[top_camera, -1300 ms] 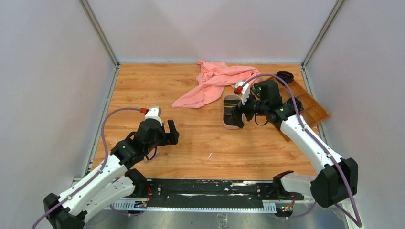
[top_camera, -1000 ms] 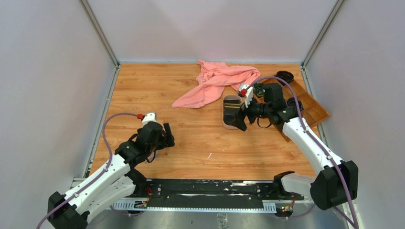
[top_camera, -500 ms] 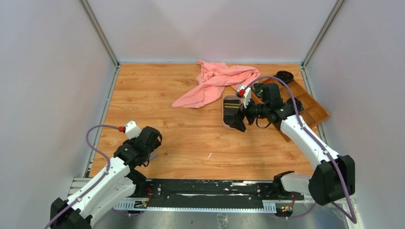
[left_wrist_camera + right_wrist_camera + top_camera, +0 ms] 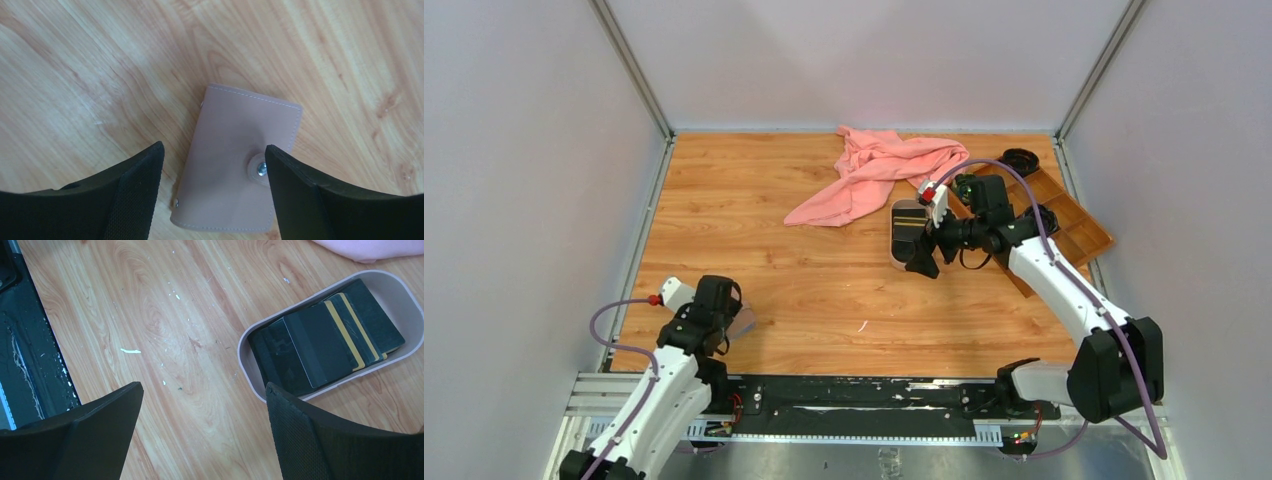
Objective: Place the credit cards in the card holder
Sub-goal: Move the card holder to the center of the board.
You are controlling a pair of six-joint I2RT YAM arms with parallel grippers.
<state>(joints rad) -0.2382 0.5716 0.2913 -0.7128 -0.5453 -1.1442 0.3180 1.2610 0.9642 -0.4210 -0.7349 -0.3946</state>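
Spread wide at lower centre, the left tool [image 4: 214,150] may skid the thin, closed card holder [image 4: 235,125] across the surface [image 4: 100,75].

Pinkish-tan card holder [image 4: 225,150] — black, gold-striped credit cards [image 4: 320,340] — pale pink tray [image 4: 395,290], wood-grain table [image 4: 165,340]
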